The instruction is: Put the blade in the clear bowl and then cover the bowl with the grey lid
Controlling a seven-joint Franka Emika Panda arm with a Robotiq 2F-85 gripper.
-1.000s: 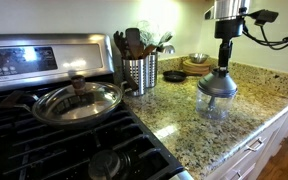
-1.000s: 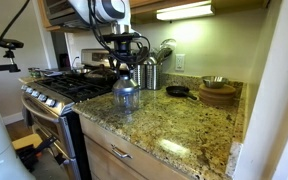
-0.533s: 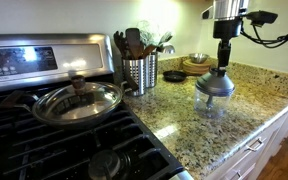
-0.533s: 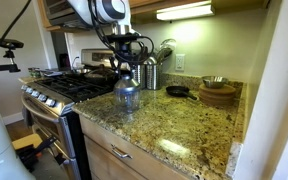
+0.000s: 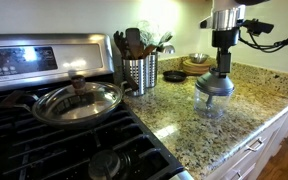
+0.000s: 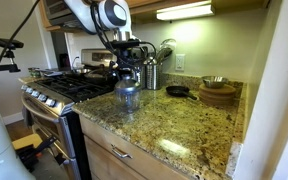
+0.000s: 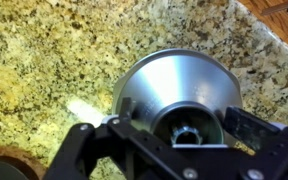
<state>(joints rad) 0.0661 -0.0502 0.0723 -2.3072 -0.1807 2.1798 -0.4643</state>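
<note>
Claw (image 7: 179, 135) has sprung open at the top of the grey domed round lid (image 5: 216, 85)! It caps the clear round bowl (image 5: 212, 105), right of frame. Blade visible through the bowl, and the job looks finished.

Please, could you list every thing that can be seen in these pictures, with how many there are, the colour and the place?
grey lid: one, grey, on top of the clear bowl
clear bowl: one, see-through, on the countertop
countertop: one, speckled granite, beside the stove
stove: one, steel with black grates
glass pan lid: one, clear with brown knob, on the stove
utensil holders: two, steel, holding utensils, next to the stove
small pan: one, black, at the back of the countertop
metal bowl: one, silver, on a wooden piece near the wall
gripper: one, black, open, right above the lid's knob
</note>
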